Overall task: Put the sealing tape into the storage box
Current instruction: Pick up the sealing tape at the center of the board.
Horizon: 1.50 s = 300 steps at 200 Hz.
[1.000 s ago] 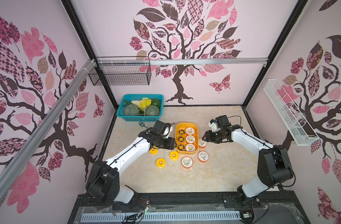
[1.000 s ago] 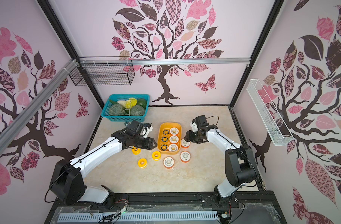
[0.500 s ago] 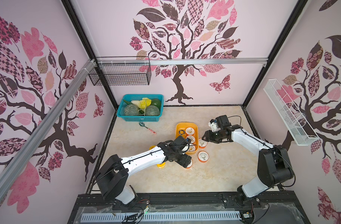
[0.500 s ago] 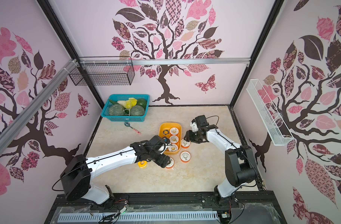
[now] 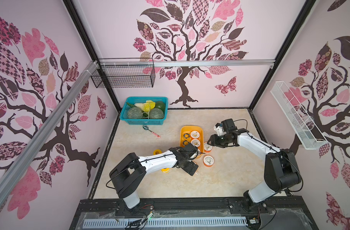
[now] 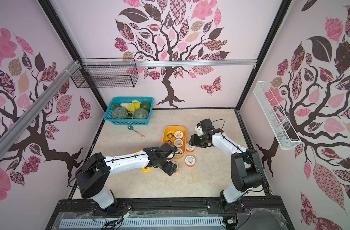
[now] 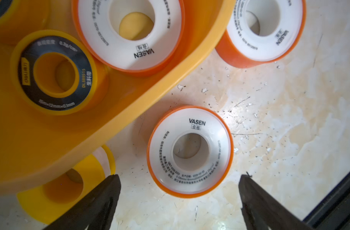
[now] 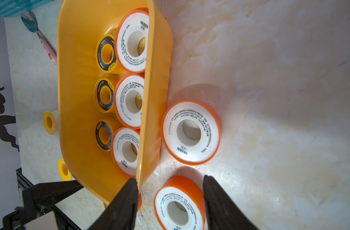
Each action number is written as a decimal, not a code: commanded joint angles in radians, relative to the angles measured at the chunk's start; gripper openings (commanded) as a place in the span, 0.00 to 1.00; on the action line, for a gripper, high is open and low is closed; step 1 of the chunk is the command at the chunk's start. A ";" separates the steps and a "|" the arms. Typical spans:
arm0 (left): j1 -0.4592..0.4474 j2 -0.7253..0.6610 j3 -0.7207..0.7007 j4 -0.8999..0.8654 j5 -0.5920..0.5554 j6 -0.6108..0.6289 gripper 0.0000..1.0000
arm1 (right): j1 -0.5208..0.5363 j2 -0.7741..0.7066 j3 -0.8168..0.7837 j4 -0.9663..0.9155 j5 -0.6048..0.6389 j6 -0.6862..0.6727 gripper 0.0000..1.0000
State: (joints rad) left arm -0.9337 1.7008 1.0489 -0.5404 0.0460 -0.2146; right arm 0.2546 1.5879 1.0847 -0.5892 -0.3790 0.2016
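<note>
In the storage box (image 5: 190, 127) on the counter (image 5: 220, 179), six sealing tape rolls (image 8: 130, 99) are already sitting. Three orange rolls (image 5: 207, 147) and at least two yellow rolls (image 5: 157, 152) are lying outside. My left claw (image 7: 179, 177) is hanging spread wide over the near orange roll (image 7: 190, 151). My right claw (image 8: 169, 178) is hovering parted and empty by the box's right wall.
</note>
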 commanded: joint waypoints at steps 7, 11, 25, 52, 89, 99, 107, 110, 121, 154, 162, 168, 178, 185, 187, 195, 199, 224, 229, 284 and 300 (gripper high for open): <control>-0.022 0.031 0.051 -0.010 -0.033 0.032 0.98 | 0.000 0.023 0.004 0.008 -0.011 0.003 0.57; -0.025 0.035 0.055 -0.011 -0.037 0.032 0.98 | 0.000 0.022 0.004 0.008 -0.012 0.004 0.57; -0.032 0.047 0.063 -0.016 -0.050 0.035 0.98 | 0.000 0.024 0.004 0.008 -0.011 0.003 0.57; -0.037 0.065 0.079 -0.023 -0.040 0.038 0.98 | 0.000 0.026 0.008 0.006 -0.008 -0.001 0.57; -0.039 0.085 0.088 -0.011 -0.046 0.027 0.98 | 0.000 0.027 0.009 0.005 -0.009 -0.002 0.57; -0.040 0.093 0.092 -0.011 -0.042 0.027 0.98 | 0.000 0.026 0.010 0.004 -0.008 -0.004 0.57; -0.040 0.097 0.097 -0.010 -0.043 0.027 0.98 | 0.001 0.026 0.011 0.004 -0.006 -0.004 0.57; -0.040 0.101 0.099 -0.011 -0.042 0.026 0.98 | 0.001 0.026 0.011 0.004 -0.006 -0.004 0.57; -0.039 0.108 0.106 -0.014 -0.040 0.029 0.98 | 0.001 0.026 0.011 0.003 -0.007 -0.004 0.57; -0.040 0.131 0.124 -0.025 -0.036 0.034 0.97 | 0.000 0.026 0.009 0.004 -0.009 -0.004 0.57; -0.039 0.133 0.127 -0.028 -0.036 0.035 0.96 | 0.000 0.026 0.010 0.003 -0.009 -0.004 0.57; -0.040 0.134 0.129 -0.029 -0.036 0.034 0.95 | 0.000 0.026 0.009 0.002 -0.009 -0.004 0.57; -0.040 0.137 0.129 -0.029 -0.033 0.035 0.94 | 0.000 0.026 0.008 0.004 -0.009 -0.004 0.57; -0.040 0.140 0.132 -0.029 -0.033 0.034 0.92 | 0.001 0.026 0.008 0.003 -0.009 -0.004 0.57; -0.039 0.140 0.132 -0.029 -0.032 0.033 0.91 | 0.000 0.026 0.008 0.003 -0.009 -0.004 0.57; -0.040 0.143 0.133 -0.029 -0.030 0.032 0.90 | 0.000 0.024 0.008 0.002 -0.009 -0.004 0.57; -0.040 0.144 0.133 -0.029 -0.030 0.030 0.89 | 0.001 0.024 0.008 0.002 -0.009 -0.004 0.57; -0.040 0.151 0.137 -0.030 -0.030 0.025 0.84 | 0.000 0.021 0.009 0.001 -0.009 -0.004 0.57; -0.040 0.152 0.137 -0.030 -0.030 0.026 0.84 | 0.000 0.021 0.009 0.000 -0.009 -0.004 0.57; -0.040 0.155 0.141 -0.036 -0.035 0.026 0.80 | 0.001 0.021 0.011 -0.002 -0.011 -0.005 0.57; -0.039 0.159 0.141 -0.040 -0.038 0.025 0.81 | 0.000 0.021 0.010 -0.003 -0.011 -0.005 0.57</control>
State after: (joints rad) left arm -0.9695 1.8412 1.1706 -0.5701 0.0086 -0.1864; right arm 0.2546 1.5963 1.0847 -0.5900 -0.3824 0.2008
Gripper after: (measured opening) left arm 0.809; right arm 0.567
